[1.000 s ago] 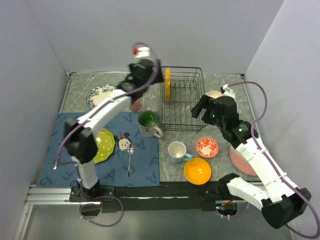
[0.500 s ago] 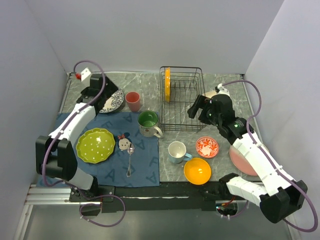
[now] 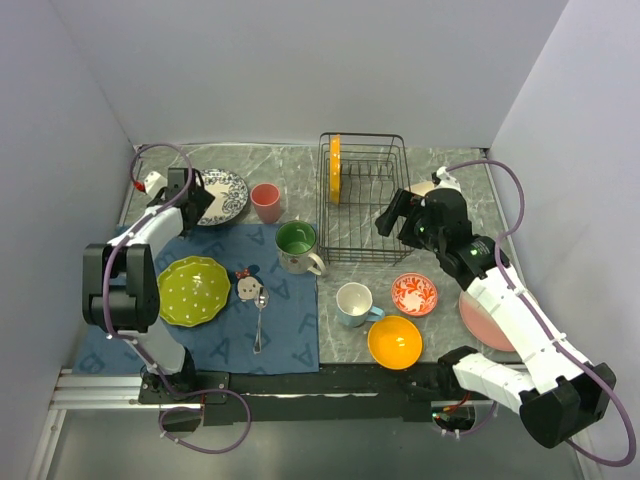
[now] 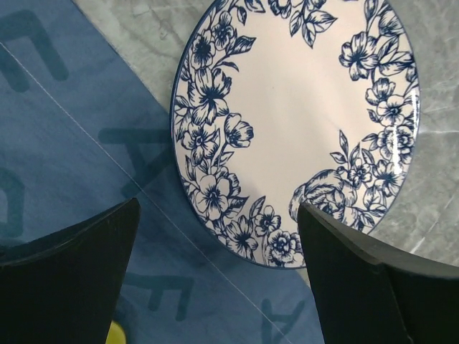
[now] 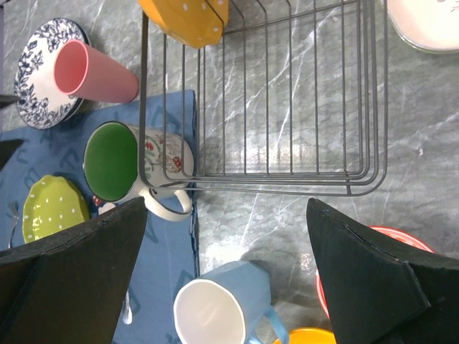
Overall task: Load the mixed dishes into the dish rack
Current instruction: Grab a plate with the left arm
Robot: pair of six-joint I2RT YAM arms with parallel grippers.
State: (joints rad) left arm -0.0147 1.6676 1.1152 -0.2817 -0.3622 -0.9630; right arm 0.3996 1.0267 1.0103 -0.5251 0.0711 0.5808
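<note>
**On the grey desk: both grippers wide open and holding nothing, one plate racked**

At the far left of the desk, the left gripper (image 4: 217, 208) stands spread wide and holds nothing. Its wrist view looks down at a slant on a round white plate with a blue flower border (image 4: 301, 107), whose near edge overlaps the blue cloth mat (image 4: 64, 143). Whether the fingers touch the plate I cannot tell.

The right gripper (image 5: 226, 204) is likewise fully spread and empty. It hangs over the near right part of the black wire dish rack (image 5: 265, 188), with no wire between its fingers.

In the rack one orange dotted plate (image 3: 335, 168) stands on edge at the left side. Beside the rack on the left a pink cup (image 3: 266, 201) sits next to the flowered plate. A cream mug with a green inside (image 3: 296, 245) sits at the rack's near left corner. On the mat lie a lime-green scalloped plate (image 3: 192, 290) and a metal spoon (image 3: 259, 320). In front of the rack are a pale blue mug (image 3: 355, 303), a small red-patterned dish (image 3: 413, 293) and an orange bowl (image 3: 394, 341). A pink plate (image 3: 480, 322) is partly hidden under the right arm.

The desk (image 3: 300, 165) is grey marbled stone, closed in by plain white walls (image 3: 300, 70).
</note>
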